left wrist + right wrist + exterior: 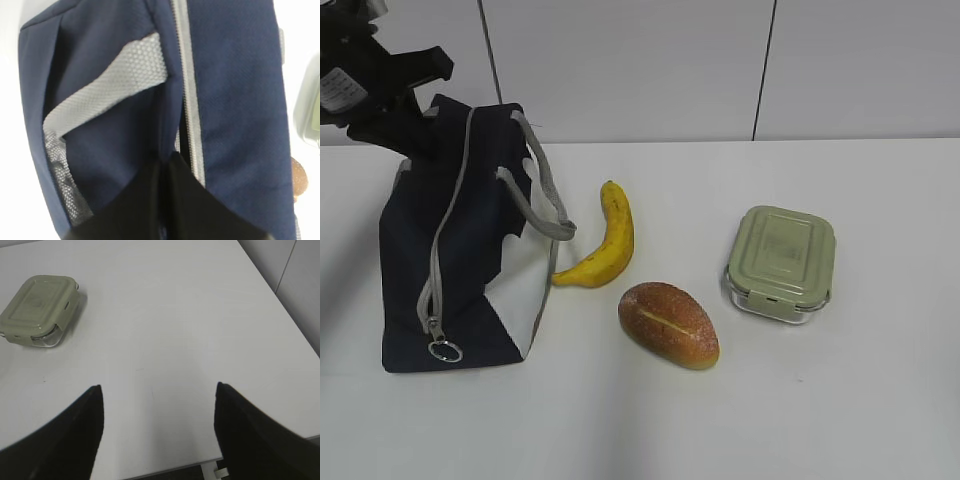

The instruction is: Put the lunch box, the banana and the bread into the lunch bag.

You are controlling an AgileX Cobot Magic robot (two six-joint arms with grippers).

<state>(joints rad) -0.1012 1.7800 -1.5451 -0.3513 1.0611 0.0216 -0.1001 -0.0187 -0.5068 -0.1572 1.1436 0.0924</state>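
Left wrist view: the left hand [165,167] is pinched together on the bag [235,100] fabric beside the zipper [187,90]; that hold should be kept firm while the bag is filled. The right hand [157,390] is spread apart, holding nothing.

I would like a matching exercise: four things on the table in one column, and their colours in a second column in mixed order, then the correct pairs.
Things:
1. bag
2. banana
3. bread
4. lunch box lid

Colours:
A. golden brown
B. pale green
C. navy blue with a white panel
D. yellow

Pairs: 1-C, 2-D, 3-A, 4-B
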